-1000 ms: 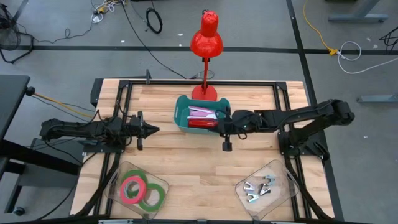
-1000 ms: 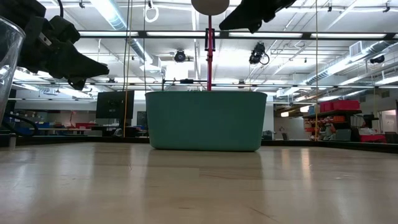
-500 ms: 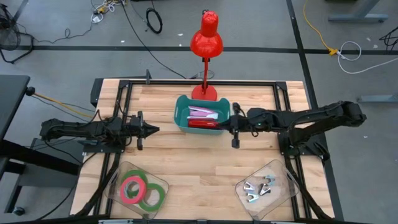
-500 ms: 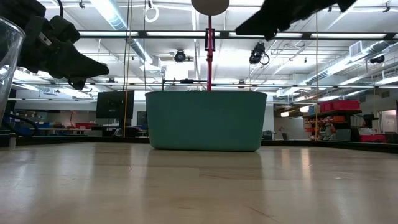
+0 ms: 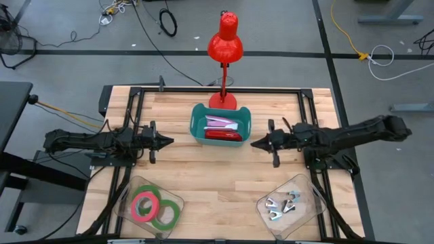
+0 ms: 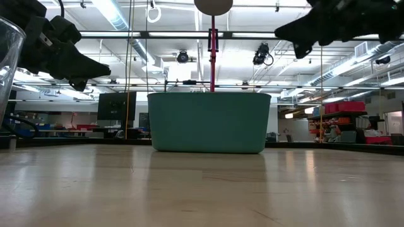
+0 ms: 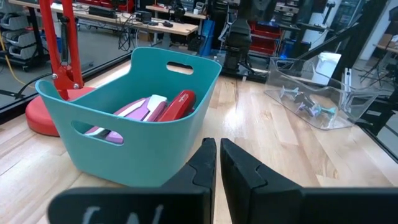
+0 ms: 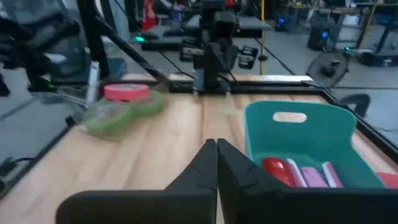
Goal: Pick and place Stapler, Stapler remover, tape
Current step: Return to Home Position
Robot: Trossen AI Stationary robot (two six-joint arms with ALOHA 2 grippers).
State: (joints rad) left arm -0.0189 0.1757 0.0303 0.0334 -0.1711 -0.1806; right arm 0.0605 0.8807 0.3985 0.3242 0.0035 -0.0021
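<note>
A teal bin [image 5: 220,125] stands at the table's far middle and holds a red stapler [image 5: 224,134] and a pink stapler [image 5: 221,123]. Three tape rolls, red-pink [image 5: 144,205] and green [image 5: 165,215], lie in a clear tray [image 5: 150,205] at the near left. Several stapler removers [image 5: 281,205] lie in a clear tray at the near right. My left gripper [image 5: 169,141] is shut and empty, left of the bin. My right gripper [image 5: 255,143] is shut and empty, just right of the bin, above the table.
A red desk lamp [image 5: 224,41] stands on its base [image 5: 222,102] behind the bin. Bare wood lies between the bin and the two near trays. A black frame edges the table.
My right gripper has drawn back from over the bin toward the table's right edge and now hangs clear of the bin's right side. The red stapler lies in the bin. My left arm has kept still.
</note>
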